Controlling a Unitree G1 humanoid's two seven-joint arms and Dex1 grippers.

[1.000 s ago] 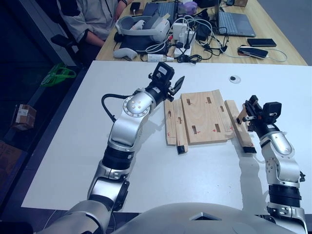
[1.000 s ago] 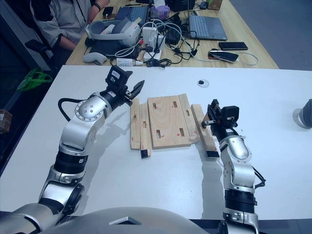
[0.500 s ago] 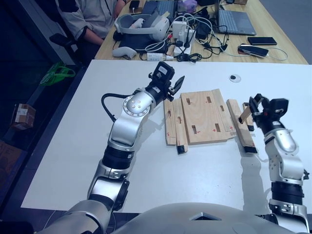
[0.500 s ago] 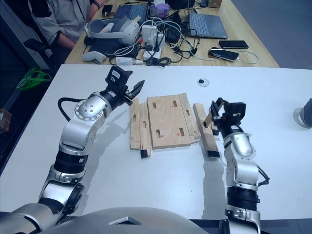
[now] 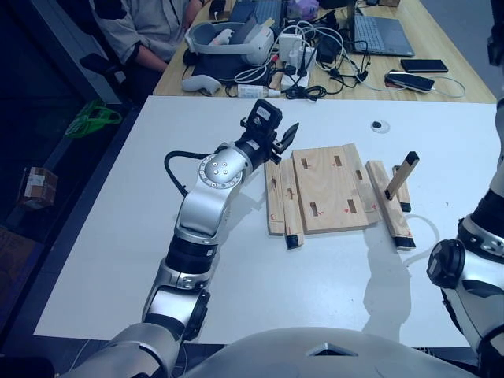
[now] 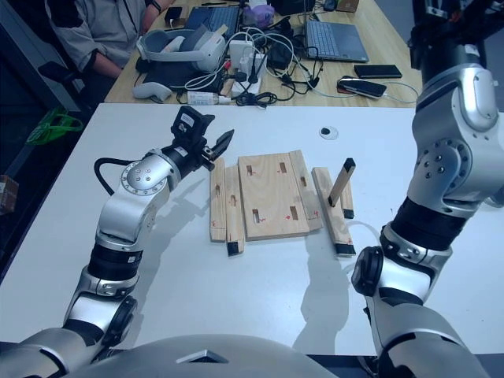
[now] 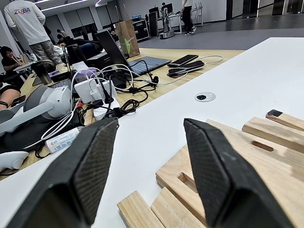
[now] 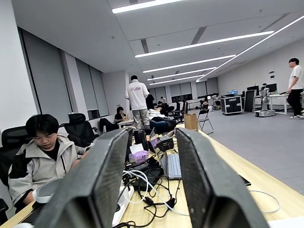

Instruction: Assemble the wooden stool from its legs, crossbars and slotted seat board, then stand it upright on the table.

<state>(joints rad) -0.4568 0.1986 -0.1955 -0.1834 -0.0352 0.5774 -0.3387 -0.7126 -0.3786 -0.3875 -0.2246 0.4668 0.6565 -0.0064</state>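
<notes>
The slotted seat board [image 5: 331, 189] lies flat mid-table. Two wooden bars [image 5: 281, 203] lie side by side along its left edge. On its right lie a long bar [image 5: 391, 206] and a shorter one [image 5: 404, 197]. A short dark-tipped stick [image 5: 400, 175] stands tilted over them, its lower end down by the long bar, with nothing gripping it. My left gripper [image 5: 279, 135] hovers part open well above the far ends of the left bars; in the left wrist view the gripper [image 7: 149, 126] has nothing between its fingers. My right gripper [image 8: 152, 137] is raised high, part open, with nothing in it.
A small black round cap [image 5: 379, 126] sits in the table behind the board. A wooden desk [image 5: 441, 87] beyond the white table carries laptops, a headset, cables and phones. A person sits at its far left. The white table [image 5: 118, 260] is bare in front and at left.
My right gripper let go of the short stick and the arm swung up and away from the table. The stick stays tilted by the right bars. The left arm has not moved.
</notes>
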